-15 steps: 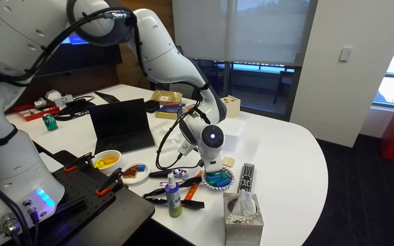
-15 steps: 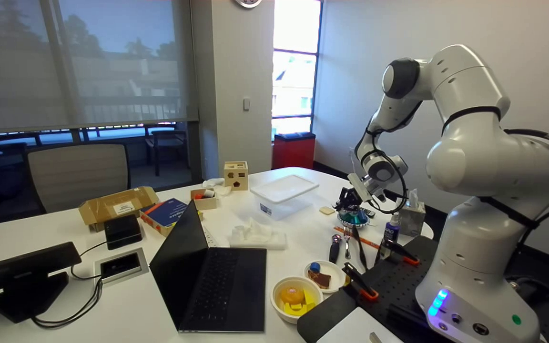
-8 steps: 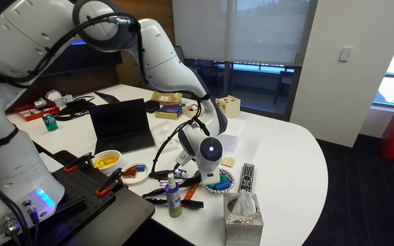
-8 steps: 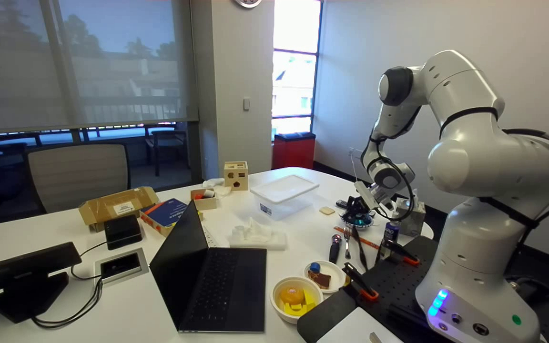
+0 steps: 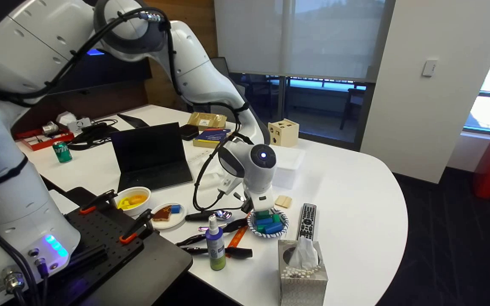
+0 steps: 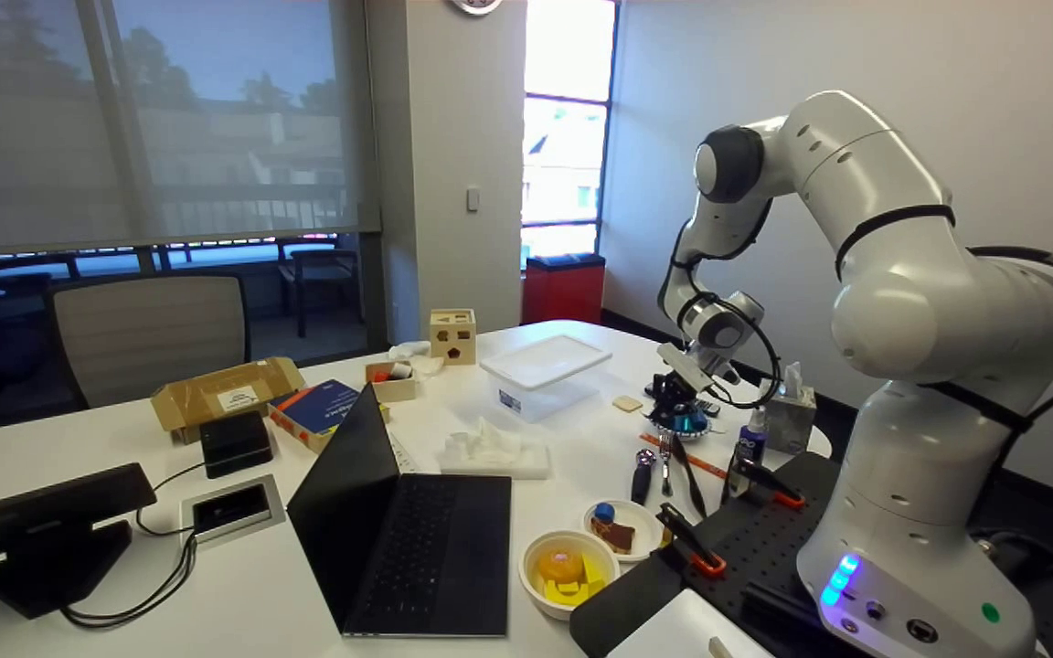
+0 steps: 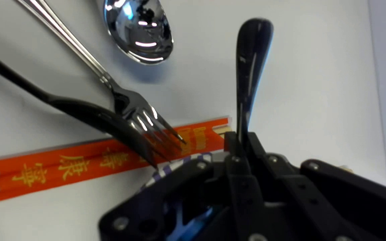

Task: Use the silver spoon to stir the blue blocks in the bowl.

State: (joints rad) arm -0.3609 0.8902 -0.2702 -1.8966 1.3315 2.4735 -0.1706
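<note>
My gripper (image 7: pixel 241 140) is shut on the thin, shiny silver spoon (image 7: pixel 253 60). Its handle end sticks up between the fingertips; its other end is hidden. The blue blocks (image 5: pixel 274 228) lie with green ones in the bowl (image 5: pixel 286 223), which has a blue-and-white striped rim. The bowl also shows in an exterior view (image 6: pixel 684 434) with my gripper (image 6: pixel 673 397) over its far side. In the wrist view, a bit of the striped rim (image 7: pixel 161 173) and a blue block (image 7: pixel 194 226) show behind the gripper's links.
A fork (image 7: pixel 136 103), a black utensil (image 7: pixel 89 115), an orange chopstick packet (image 7: pixel 95 157) and a black-handled scoop (image 7: pixel 141 30) lie beside the bowl. A spray bottle (image 5: pixel 216 246), tissue box (image 5: pixel 302 278), remote (image 5: pixel 306 221) and lidded plastic box (image 6: pixel 547 366) stand around it.
The arm dipped toward the tissue-box side by half a second ago. It has since risen and moved back, uncovering more of the bowl. The bowl has shifted slightly. The grip stays shut.
</note>
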